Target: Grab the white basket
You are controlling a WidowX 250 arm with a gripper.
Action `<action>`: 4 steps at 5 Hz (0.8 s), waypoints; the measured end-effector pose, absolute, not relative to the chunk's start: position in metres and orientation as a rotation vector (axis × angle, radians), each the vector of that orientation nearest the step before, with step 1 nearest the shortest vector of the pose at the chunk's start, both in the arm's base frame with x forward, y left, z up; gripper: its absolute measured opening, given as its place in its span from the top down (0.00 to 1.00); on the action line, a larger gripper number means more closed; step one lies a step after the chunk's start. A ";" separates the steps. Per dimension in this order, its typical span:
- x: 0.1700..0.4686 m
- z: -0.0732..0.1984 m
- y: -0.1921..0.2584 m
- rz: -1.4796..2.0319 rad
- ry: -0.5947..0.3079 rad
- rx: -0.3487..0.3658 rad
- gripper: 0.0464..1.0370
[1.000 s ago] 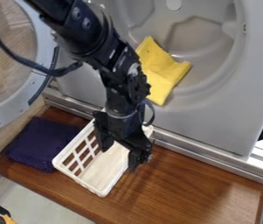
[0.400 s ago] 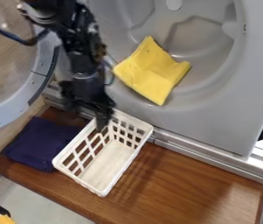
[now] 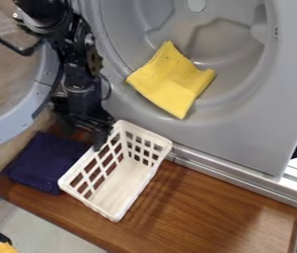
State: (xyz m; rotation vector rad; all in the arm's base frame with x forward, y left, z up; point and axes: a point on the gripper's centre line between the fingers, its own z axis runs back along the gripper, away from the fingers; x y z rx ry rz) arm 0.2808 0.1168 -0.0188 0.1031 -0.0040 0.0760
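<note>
While arm [image 3: 75, 59] slants down from upper left, pincer [image 3: 83, 138] gapes, gripping nothing, at white basket's [image 3: 119, 184] upper-left rim.

- glossy black arm [image 3: 75, 62] at eleven o'clock, chunky rounded joints
- thick black cable [image 3: 9, 45] looping at ten o'clock
- dark wrist
- matching dark gripper [image 3: 82, 136]

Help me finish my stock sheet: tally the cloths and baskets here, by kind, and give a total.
Cloths: 2 (yellow cloth, navy cloth)
Baskets: 1 (white basket)
Total: 3
</note>
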 end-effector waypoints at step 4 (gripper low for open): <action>0.276 -0.011 0.124 0.056 -0.119 -0.020 0.04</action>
